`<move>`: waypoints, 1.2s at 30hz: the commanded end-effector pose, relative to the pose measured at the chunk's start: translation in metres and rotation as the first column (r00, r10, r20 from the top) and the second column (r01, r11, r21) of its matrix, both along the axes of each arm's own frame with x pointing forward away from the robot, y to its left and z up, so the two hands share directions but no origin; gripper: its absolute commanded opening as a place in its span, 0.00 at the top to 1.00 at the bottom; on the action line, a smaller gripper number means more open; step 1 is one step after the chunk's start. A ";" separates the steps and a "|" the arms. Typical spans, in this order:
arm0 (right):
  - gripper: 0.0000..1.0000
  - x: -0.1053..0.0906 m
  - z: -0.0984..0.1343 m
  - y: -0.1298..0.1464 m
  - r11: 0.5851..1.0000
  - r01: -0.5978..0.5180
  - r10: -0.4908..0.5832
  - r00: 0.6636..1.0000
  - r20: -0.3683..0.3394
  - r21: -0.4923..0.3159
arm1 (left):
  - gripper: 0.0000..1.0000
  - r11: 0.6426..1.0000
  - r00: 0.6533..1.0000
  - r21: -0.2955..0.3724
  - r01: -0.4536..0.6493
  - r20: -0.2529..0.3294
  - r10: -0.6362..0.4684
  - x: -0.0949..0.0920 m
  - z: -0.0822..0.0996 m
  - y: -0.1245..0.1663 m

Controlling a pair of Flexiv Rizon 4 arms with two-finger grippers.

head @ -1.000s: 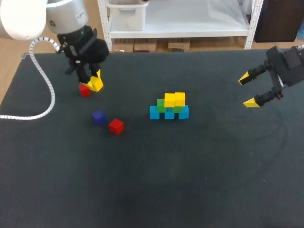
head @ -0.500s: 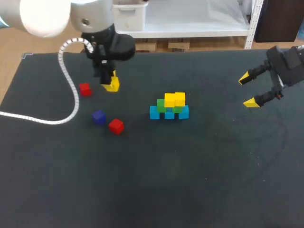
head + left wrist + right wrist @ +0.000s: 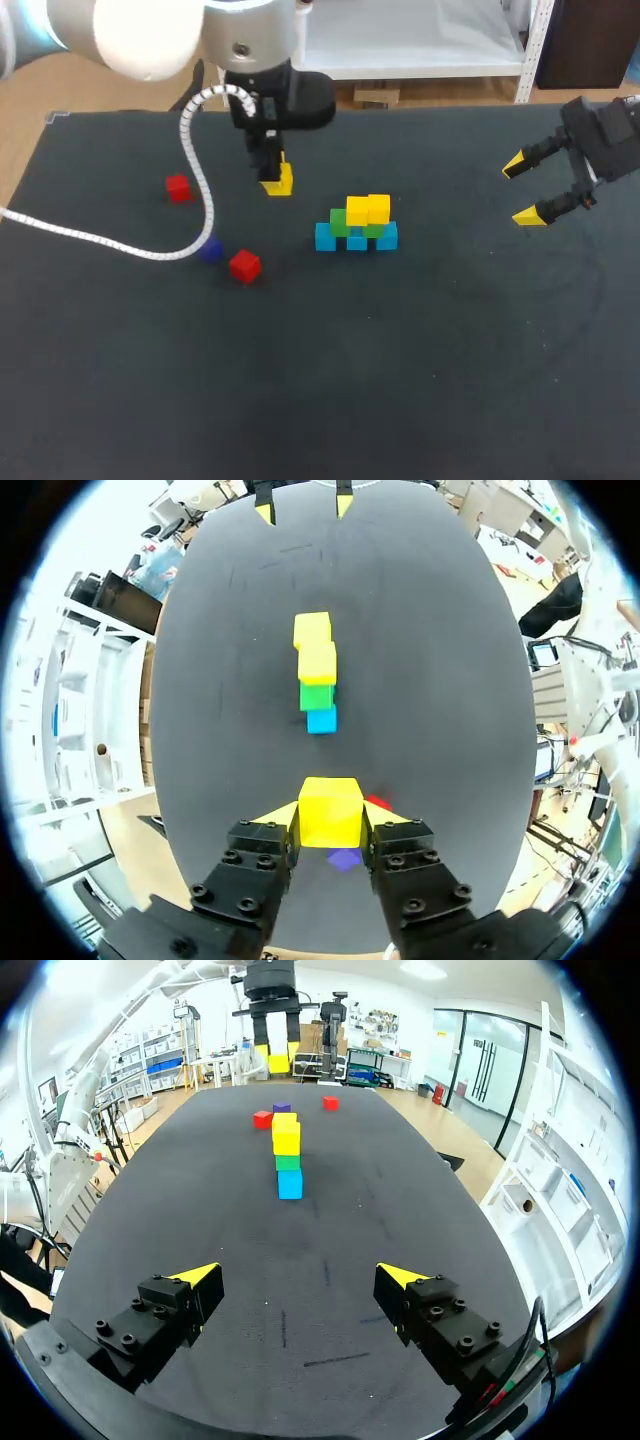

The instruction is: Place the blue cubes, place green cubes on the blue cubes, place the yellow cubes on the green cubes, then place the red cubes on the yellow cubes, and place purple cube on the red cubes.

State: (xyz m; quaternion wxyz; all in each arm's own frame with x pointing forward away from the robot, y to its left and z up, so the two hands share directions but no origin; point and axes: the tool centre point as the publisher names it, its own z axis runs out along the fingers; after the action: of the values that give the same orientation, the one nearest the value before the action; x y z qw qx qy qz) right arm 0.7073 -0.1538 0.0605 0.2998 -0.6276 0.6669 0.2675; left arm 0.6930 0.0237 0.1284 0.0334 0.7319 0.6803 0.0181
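A small yellow cube (image 3: 330, 811) is pinched from two sides between the fingers (image 3: 274, 816) of the left gripper (image 3: 331, 816). It is held clear of the dark counter (image 3: 400, 380), near the part-built stack and on the stack's left. That stack is made of a row of blue cubes (image 3: 325, 237), green cubes (image 3: 340, 222) on them, and two yellow cubes (image 3: 368, 209) on top. The right gripper (image 3: 528, 190) is held well apart at the counter's right side, its fingers spread wide around nothing.

The step in hand is judged to be setting this cube on the green layer. A bare patch of green shows at the stack's left end, so that spot is probably meant. The cube should be brought over it from above, lowered until it is seated flat, and only then released. A sideways approach should be avoided, as the placed yellow cubes could be nudged off.

The held cube has no long axis of its own. Its faces are squared to the fingers, with one flat face turned down. The stack's long axis is seen in the left wrist view to run straight ahead of the gripper. The fingers therefore close across that axis and should clear the neighbouring yellow cubes.

Two red cubes (image 3: 178, 187) and a purple cube (image 3: 209, 250), partly hidden by a white cable (image 3: 200, 180), lie apart on the counter, not yet used.
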 end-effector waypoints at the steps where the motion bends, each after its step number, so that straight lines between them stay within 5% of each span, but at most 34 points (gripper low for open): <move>1: 0.00 0.000 0.000 0.000 1.000 -0.001 0.001 1.000 0.001 0.002 | 1.00 1.000 1.000 0.025 -0.001 -0.006 0.002 0.003 -0.002 -0.016; 36: 0.00 0.000 0.000 0.000 1.000 -0.001 0.001 1.000 0.001 0.002 | 1.00 1.000 0.999 0.026 -0.007 -0.047 0.008 0.001 -0.034 -0.071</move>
State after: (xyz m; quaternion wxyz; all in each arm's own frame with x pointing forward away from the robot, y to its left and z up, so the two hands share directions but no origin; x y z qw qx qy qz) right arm 0.7073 -0.1538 0.0605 0.2998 -0.6276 0.6669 0.2675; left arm 0.6897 -0.0461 0.0952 0.0125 0.7305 0.6827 0.0101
